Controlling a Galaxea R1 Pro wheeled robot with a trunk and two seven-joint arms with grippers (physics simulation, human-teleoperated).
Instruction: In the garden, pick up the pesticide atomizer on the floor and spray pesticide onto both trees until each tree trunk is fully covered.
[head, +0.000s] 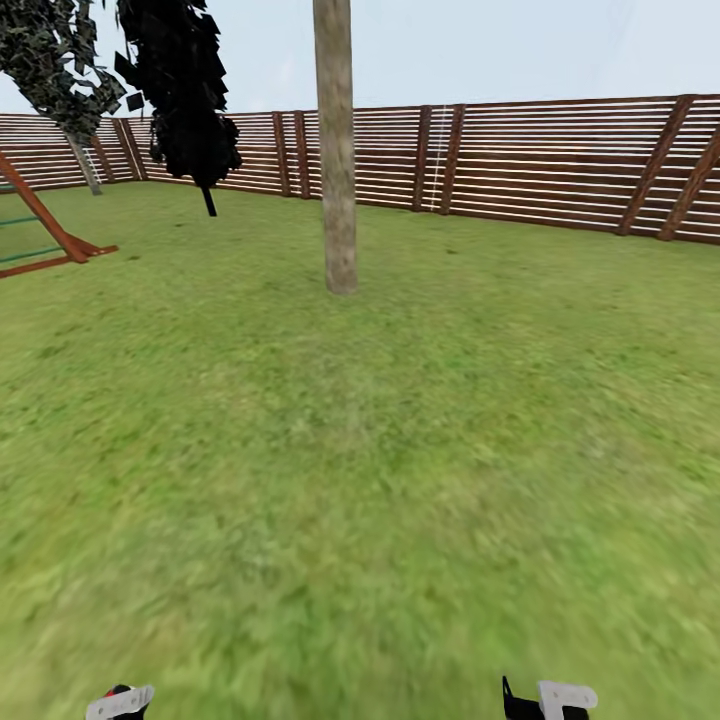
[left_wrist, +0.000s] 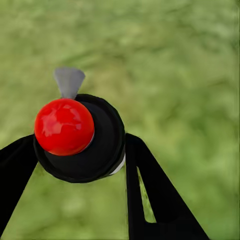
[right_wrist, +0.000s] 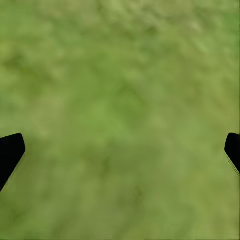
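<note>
Stretching across the head view, the lawn (head: 400, 450) runs out to a brown slatted fence (head: 560, 160) along its far edge. Toward that far edge stands one pale, bare tree trunk (head: 337, 150), well apart from the robot; a near-black narrow tree (head: 180, 90) and a red-brown play frame (head: 45, 230) sit toward the far left corner. No white spray specks show on the bark, so covering it looks not yet begun.

At the near edge of the lawn, the left gripper (left_wrist: 82, 150) is clenched around the pesticide atomizer (left_wrist: 80, 137), a black round body topped with a glossy red knob (left_wrist: 64, 126) and a small grey nozzle (left_wrist: 69, 81). It looks rigid, light and smooth, so likely slippery; the round body seems the best place to grasp. The right gripper (right_wrist: 120, 150) is spread wide with nothing between its fingers, over grass. No label or writing is legible anywhere.
</note>
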